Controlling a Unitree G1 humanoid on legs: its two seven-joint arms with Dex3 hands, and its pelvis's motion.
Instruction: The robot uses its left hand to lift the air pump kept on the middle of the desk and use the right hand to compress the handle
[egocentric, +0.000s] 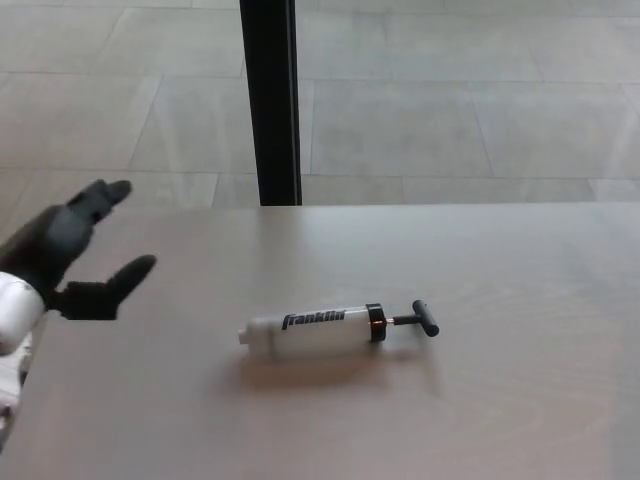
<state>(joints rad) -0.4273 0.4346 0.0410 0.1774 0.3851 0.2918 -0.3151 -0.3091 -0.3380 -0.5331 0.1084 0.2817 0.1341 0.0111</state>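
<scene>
Pale wooden desk before a tiled floor, with a black post rising past the far edge. Pump lies on its side near the desk's middle, clear barrel toward the left edge, black T-handle toward the right, rod showing only a short way out. Left hand hovers at the left edge, well apart from the pump, fingers spread, holding nothing. Right hand not in view. Judgement: pump is neither lifted nor gripped; this fits a reach about to come or a pump set back down after pumping.
</scene>
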